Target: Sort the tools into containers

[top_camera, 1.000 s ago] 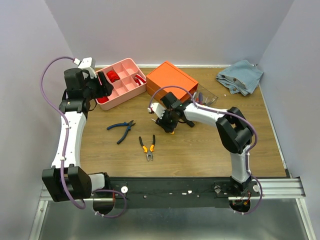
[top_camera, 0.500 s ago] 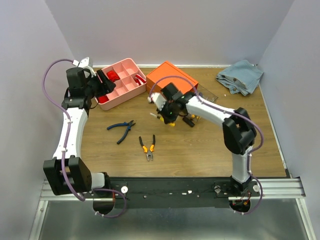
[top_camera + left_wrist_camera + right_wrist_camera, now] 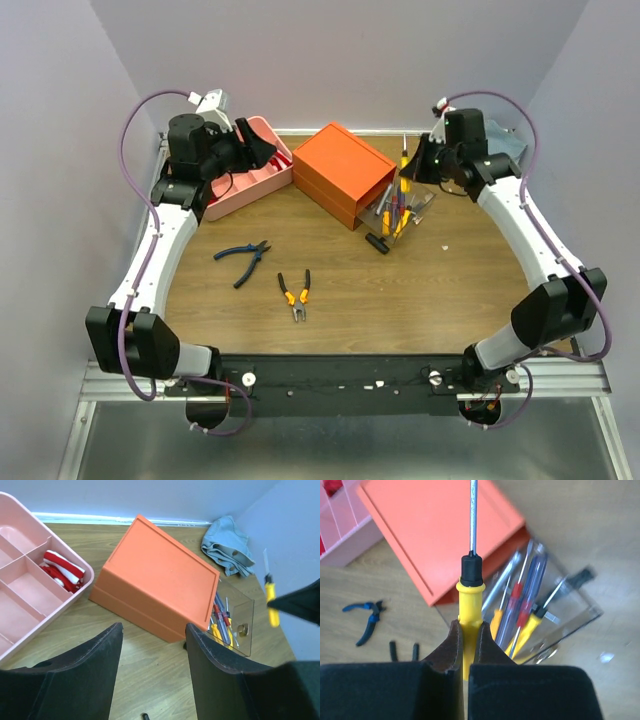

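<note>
My right gripper (image 3: 469,630) is shut on the yellow handle of a screwdriver (image 3: 470,602) whose shaft points away from the wrist. It hangs above the clear drawer (image 3: 572,607), which holds several screwdrivers (image 3: 522,617) and stands pulled out of the orange box (image 3: 340,170). From above, the right gripper (image 3: 412,166) is raised at the box's right end. The left gripper (image 3: 152,627) is open and empty, raised beside the pink tray (image 3: 232,190). Blue pliers (image 3: 243,261) and orange pliers (image 3: 294,293) lie on the table in front.
A red-and-white item (image 3: 62,567) lies in one compartment of the pink tray (image 3: 30,587). The blue-grey cloth (image 3: 227,550) sits in the back right corner. A small black piece (image 3: 377,243) lies on the wood by the drawer.
The right arm has swung up from the table's middle to the back right, its gripper shutting on the yellow screwdriver. The left arm has risen and turned right, over the tray.
</note>
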Motion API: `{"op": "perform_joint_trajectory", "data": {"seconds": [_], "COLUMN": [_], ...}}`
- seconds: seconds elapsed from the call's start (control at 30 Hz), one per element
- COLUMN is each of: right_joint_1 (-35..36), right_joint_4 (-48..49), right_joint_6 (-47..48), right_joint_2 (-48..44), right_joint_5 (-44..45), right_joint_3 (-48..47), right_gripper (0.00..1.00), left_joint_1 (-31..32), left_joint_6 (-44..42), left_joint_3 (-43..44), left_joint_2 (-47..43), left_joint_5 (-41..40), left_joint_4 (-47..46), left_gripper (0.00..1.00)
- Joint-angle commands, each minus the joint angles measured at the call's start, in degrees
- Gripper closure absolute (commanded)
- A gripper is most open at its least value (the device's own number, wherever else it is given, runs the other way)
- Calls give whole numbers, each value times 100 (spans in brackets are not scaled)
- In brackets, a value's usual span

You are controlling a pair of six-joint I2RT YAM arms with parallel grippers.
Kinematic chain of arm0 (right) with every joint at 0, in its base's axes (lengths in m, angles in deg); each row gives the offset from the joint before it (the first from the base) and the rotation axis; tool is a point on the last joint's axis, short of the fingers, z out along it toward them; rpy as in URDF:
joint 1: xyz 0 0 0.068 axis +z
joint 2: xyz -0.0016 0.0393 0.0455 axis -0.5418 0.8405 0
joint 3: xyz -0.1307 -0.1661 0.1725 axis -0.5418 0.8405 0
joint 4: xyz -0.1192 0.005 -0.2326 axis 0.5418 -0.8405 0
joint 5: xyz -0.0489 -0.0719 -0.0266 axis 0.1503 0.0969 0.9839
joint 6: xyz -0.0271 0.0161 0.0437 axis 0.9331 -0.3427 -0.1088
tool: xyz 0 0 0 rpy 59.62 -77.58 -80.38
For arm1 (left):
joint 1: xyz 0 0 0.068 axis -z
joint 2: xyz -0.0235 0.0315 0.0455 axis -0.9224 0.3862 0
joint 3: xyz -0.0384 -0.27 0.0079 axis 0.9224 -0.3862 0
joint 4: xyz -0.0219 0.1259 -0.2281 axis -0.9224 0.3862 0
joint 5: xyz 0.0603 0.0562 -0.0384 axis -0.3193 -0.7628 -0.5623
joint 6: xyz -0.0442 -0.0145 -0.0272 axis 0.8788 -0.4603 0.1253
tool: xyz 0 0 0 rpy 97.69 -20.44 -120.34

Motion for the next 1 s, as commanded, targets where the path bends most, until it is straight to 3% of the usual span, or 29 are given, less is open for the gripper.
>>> {"op": "perform_joint_trajectory", "data": {"seconds": [0.0, 0.17, 0.37, 0.4, 0.43, 0.47, 0.53, 0.63, 0.8, 0.87, 0.9, 0.93, 0.97], "right_joint_1": [93, -21, -48, -48, -48, -48, -56, -48, -240, -320, -372, -425, -486], "right_joint_4": [-221, -256, -124, -72, -89, -115, -168, -159, -203, -195, -90, -28, 25], "right_joint_6": [-1106, -1642, -1547, -1503, -1476, -1433, -1310, -976, -388, -28, 357, 500, 710], "right_joint_2": [-114, 87, 421, 457, 474, 483, 440, 168, -596, -738, -799, -948, -1002], "right_joint_5": [-185, -239, -396, -536, -555, -563, -642, -827, -529, -301, 92, 296, 428], "right_joint_3": [790, 1002, 826, 747, 694, 642, 484, 369, 684, 1043, 1185, 1351, 1484], "right_gripper": [99, 99, 99, 92, 67, 57, 43, 39, 36, 40, 48, 67, 77], "left_joint_1": [5, -21, -267, -329, -355, -364, -373, -330, 206, 382, 418, 453, 488], "left_joint_6": [-138, -454, -411, -393, -393, -385, -367, -192, -454, -490, -455, -481, -516], "left_joint_3": [-140, -316, -457, -466, -457, -448, -405, -335, 446, 965, 1132, 1447, 1581], "left_joint_2": [-348, -709, -779, -779, -771, -753, -674, -403, 608, 1142, 1320, 1478, 1749], "left_joint_5": [-232, -268, -162, -145, -136, -136, -75, 49, 84, 23, -56, -109, -179], "left_joint_4": [49, 260, 225, 216, 216, 225, 181, -21, -31, -13, -13, -13, -13], "left_gripper": [37, 35, 35, 35, 35, 35, 35, 35, 38, 39, 39, 39, 39]}}
